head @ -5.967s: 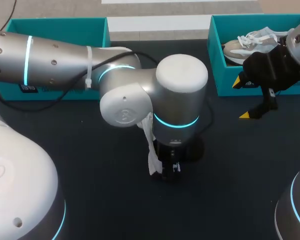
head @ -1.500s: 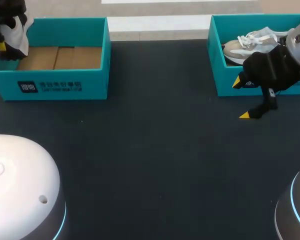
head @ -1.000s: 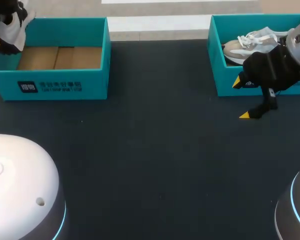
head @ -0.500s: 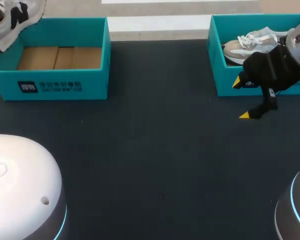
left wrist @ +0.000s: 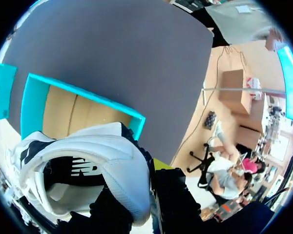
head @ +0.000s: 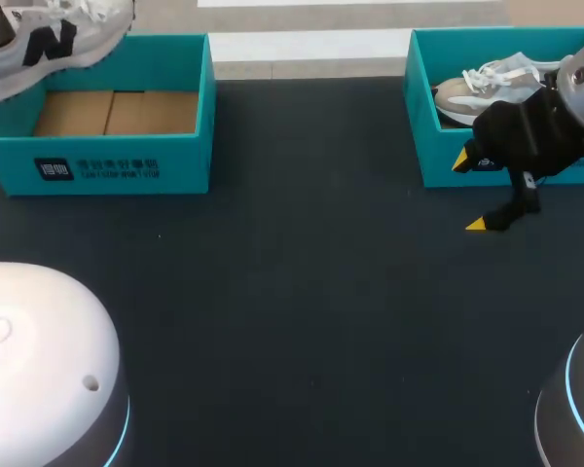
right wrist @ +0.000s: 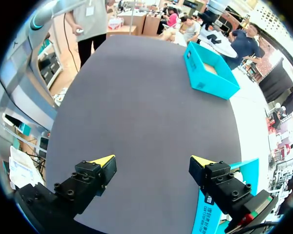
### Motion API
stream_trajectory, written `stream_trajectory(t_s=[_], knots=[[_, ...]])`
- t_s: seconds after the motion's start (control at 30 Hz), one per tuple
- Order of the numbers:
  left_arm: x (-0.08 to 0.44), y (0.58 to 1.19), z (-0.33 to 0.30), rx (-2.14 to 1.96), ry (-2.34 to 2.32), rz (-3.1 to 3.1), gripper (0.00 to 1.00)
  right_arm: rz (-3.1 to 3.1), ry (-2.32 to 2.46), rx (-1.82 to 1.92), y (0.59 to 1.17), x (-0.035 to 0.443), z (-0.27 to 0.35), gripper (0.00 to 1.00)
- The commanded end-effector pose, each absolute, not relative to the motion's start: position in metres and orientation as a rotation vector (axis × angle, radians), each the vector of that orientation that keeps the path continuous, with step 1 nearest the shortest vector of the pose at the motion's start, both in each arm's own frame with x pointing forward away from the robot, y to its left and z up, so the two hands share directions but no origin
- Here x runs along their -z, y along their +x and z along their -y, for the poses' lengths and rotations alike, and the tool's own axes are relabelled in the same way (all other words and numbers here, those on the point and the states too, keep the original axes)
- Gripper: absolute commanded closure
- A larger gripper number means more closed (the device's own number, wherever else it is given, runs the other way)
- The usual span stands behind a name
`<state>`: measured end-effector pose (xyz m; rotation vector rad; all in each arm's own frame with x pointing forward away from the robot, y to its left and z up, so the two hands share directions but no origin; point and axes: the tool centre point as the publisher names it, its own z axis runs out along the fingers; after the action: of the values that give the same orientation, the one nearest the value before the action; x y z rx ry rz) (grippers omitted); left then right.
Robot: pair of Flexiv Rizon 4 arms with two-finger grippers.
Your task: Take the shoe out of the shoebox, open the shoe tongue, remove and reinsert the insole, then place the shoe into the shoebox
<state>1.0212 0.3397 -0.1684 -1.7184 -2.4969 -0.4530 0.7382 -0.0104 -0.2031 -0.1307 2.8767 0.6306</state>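
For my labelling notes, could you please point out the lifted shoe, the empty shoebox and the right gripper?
lifted shoe [head: 54, 47], head view, on its side panel.
empty shoebox [head: 127, 167], head view, on its front wall.
right gripper [head: 469, 193], head view, midway between its yellow tips.

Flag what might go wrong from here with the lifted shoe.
1. The white shoe hangs from the left gripper by one end, above the left shoebox; it may twist or slip.
2. The right gripper stands open close to the right shoebox; reaching over could nudge it.
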Motion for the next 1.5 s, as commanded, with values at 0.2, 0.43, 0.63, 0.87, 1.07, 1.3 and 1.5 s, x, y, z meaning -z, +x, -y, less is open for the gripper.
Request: stream_trajectory(t_s=[0.2, 0.43, 0.63, 0.87, 1.07, 1.3, 1.5], knots=[[0.169, 1.011, -0.343, 0.647, -2.38, 1.979, 1.0, -2.879, -0.131, -0.627, 0.739, 0.204, 0.009, 0.0], [0.167, 1.017, -0.339, 0.612, -2.358, 2.012, 1.0, -2.879, -0.131, -0.627, 0.739, 0.204, 0.009, 0.0], [0.171, 1.019, -0.337, 0.591, -2.321, 2.033, 1.0, -2.879, -0.131, -0.627, 0.739, 0.204, 0.009, 0.0], [0.174, 1.024, -0.333, 0.575, -2.302, 2.042, 1.0, -2.879, -0.131, -0.627, 0.739, 0.204, 0.009, 0.0], [0.179, 1.039, -0.329, 0.506, -2.306, 2.006, 1.0, -2.879, -0.131, -0.627, 0.739, 0.204, 0.009, 0.0], [0.191, 1.056, -0.321, 0.508, -2.267, 1.999, 1.0, -2.879, -0.131, -0.627, 0.739, 0.204, 0.009, 0.0], [0.204, 1.066, -0.316, 0.495, -2.259, 1.994, 1.0, -2.879, -0.131, -0.627, 0.739, 0.204, 0.009, 0.0]])
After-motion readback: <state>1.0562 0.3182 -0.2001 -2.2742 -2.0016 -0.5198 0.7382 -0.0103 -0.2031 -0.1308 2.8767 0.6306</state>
